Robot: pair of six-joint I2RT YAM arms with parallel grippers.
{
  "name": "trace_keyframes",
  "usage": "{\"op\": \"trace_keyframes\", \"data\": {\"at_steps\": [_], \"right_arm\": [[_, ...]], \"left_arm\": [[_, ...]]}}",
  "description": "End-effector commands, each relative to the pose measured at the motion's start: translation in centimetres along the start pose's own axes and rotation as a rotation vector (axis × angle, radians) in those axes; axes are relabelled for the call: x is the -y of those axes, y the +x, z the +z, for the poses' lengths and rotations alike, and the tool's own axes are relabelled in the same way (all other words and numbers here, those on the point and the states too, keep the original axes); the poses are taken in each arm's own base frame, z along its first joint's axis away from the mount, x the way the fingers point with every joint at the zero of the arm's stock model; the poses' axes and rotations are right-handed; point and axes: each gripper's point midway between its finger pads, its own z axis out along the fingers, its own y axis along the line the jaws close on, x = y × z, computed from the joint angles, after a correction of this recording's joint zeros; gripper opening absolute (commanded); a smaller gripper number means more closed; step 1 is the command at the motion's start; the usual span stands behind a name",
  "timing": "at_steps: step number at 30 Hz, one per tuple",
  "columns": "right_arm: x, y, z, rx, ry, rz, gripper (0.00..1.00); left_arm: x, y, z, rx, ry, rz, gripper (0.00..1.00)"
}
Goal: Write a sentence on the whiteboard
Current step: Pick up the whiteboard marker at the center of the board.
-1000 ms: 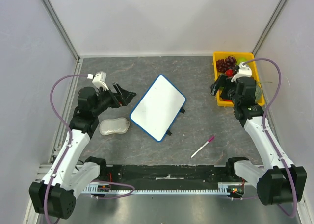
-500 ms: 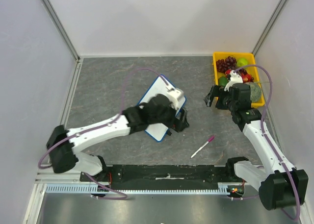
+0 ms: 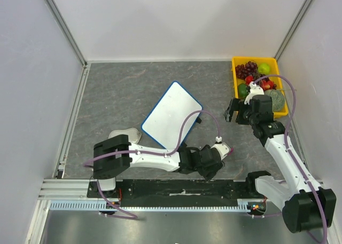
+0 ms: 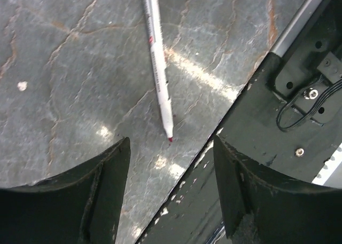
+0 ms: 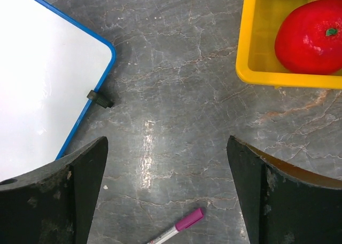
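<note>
Your whiteboard [image 3: 172, 116] sits blank on the desk [image 3: 117, 94]; all the writing is left. The marker [image 4: 159, 68], seemingly uncapped, lies ungrasped below your left tool [image 4: 171, 148], spread wide; the right tool [image 5: 166, 142] gapes empty.

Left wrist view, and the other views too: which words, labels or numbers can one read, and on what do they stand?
Thin white marker pen: small red print on its barrel, too small to read.
Small blue-rimmed whiteboard: blank, no writing on it.
No other text shows in any view.
</note>
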Motion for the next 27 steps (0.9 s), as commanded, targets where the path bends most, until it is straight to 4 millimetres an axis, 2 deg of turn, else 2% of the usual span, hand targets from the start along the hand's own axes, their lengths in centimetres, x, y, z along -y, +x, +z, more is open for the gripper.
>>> {"op": "trace_keyframes", "data": {"at_steps": [1,6,9,13,15,16,19,22,24,25,27], "right_arm": [[0.2,0.7,0.0,-0.021,0.005,-0.023,0.98],[0.2,0.8,-0.1,-0.021,0.003,-0.026,0.98],[0.3,0.8,-0.1,-0.022,0.008,-0.027,0.98],[0.3,0.8,-0.2,-0.021,0.004,-0.032,0.98],[0.1,0.6,-0.3,-0.017,-0.006,-0.035,0.98],[-0.1,0.5,-0.4,-0.013,-0.012,-0.038,0.98],[-0.5,0.0,-0.7,-0.002,-0.035,-0.05,0.98],[-1.7,-0.5,-1.0,0.005,-0.099,-0.075,0.98],[-3.4,-1.0,-1.4,0.016,-0.19,-0.082,0.98],[-4.4,-1.2,-1.6,0.018,-0.244,-0.083,0.98],[-6.8,-2.0,-2.6,0.044,-0.381,-0.101,0.98]], "left_arm": [[1.4,-2.6,1.2,0.098,0.002,0.039,0.68],[0.6,-0.9,3.0,0.061,-0.039,0.05,0.6],[-0.6,0.1,3.7,0.047,-0.098,0.053,0.49],[-1.9,1.4,4.0,0.018,-0.152,0.092,0.23],[-2.7,2.1,3.9,0.003,-0.185,0.113,0.02],[-3.3,2.1,3.7,0.0,-0.207,0.122,0.02],[-4.2,1.4,1.8,0.005,-0.238,0.171,0.02],[-4.3,-0.5,-1.8,0.053,-0.219,0.229,0.02],[-4.0,-1.7,-4.5,0.084,-0.17,0.28,0.02],[-4.1,-2.6,-6.6,0.116,-0.155,0.29,0.02],[-4.6,-2.9,-9.2,0.106,-0.116,0.324,0.02]]}}
